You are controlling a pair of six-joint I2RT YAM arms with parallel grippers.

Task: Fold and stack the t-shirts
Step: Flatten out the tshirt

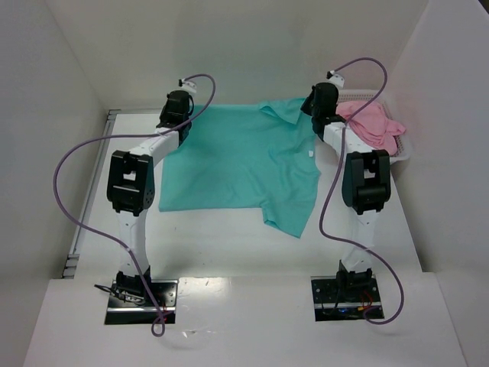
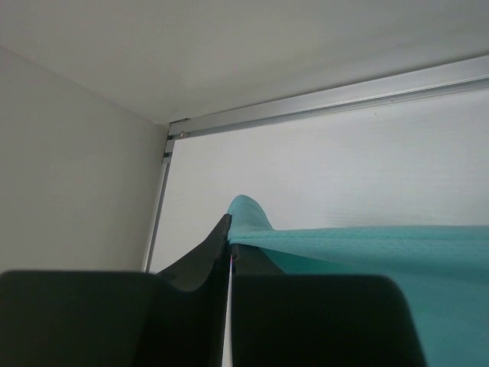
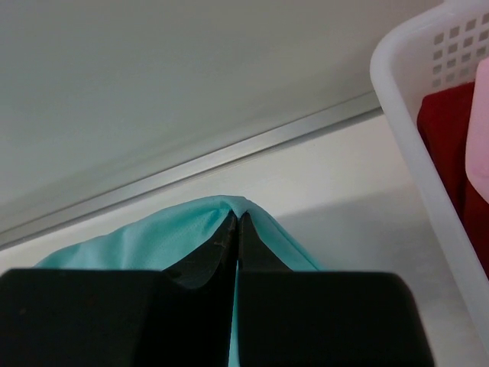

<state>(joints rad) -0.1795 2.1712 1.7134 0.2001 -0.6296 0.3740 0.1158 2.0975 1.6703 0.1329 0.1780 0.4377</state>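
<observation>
A teal t-shirt [image 1: 237,164] is held up by its far edge between my two arms, its right side rumpled and a sleeve bunched at the far right. My left gripper [image 1: 177,107] is shut on the shirt's far left edge; in the left wrist view the teal cloth [image 2: 367,245] is pinched at the fingertips [image 2: 229,229]. My right gripper [image 1: 321,99] is shut on the far right edge, and teal cloth [image 3: 153,237] drapes over its tips [image 3: 237,220]. A light pink t-shirt [image 1: 372,124] lies in the basket, with a dark red one [image 3: 451,138] under it.
A white plastic basket [image 1: 403,149] stands at the far right of the table, close to my right arm. White walls enclose the table on the left, back and right, with a metal rail [image 2: 328,99] along the back edge. Purple cables loop from both arms.
</observation>
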